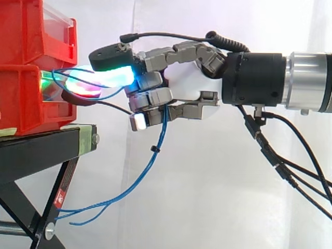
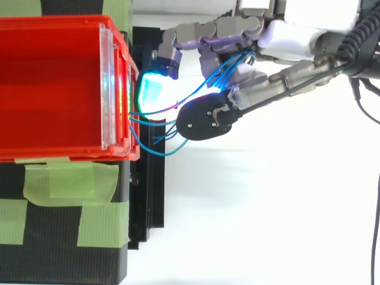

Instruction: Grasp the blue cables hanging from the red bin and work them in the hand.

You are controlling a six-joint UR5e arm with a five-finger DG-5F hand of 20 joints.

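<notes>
The blue cables (image 2: 221, 76) are thin, and there are several of them (three or four, I cannot count them surely). They loop back on themselves at the front of the lower red bin (image 1: 21, 101), which carries a second red bin on top of it. From there they run across the short gap to the hand (image 1: 181, 78) and pass between its curled fingers, which close around them. Below the hand the cables fall in a long, loose curve back toward the side of the bin. A small dark tie sits on this hanging part. The free ends hang low, well under the bin.
</notes>
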